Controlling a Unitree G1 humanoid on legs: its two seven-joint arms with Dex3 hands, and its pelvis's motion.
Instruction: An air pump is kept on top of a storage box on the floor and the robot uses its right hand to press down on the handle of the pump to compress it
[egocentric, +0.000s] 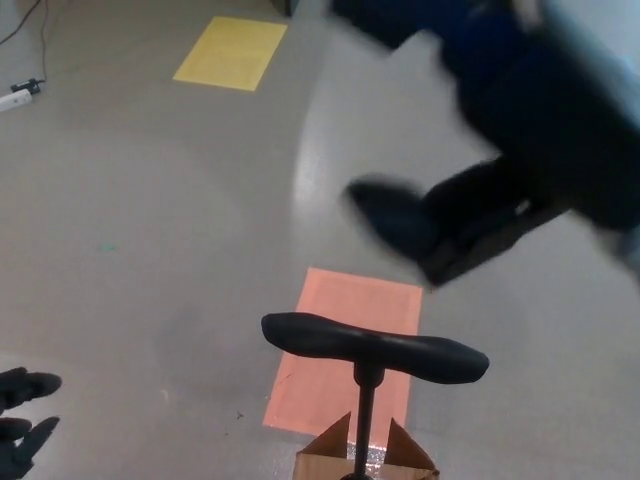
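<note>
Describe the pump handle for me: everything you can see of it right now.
The pump handle is a black T-bar, matte like rubber or plastic, with thicker rounded grips at both ends and a dip in the middle. It sits raised atop a thin black shaft rising from the cardboard box. Nothing touches it; the blurred right hand is above and beyond it.

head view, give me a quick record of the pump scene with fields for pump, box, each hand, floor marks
pump handle: black T-bar, raised on its shaft, nothing touching it
box: cardboard box under the pump, flaps open, cut off by the picture's bottom edge
right hand: blurred right hand above the handle, clear of it; finger state unreadable
left hand: left hand at lower left edge, fingers apart, holding nothing
floor marks: orange patch, yellow patch
</note>
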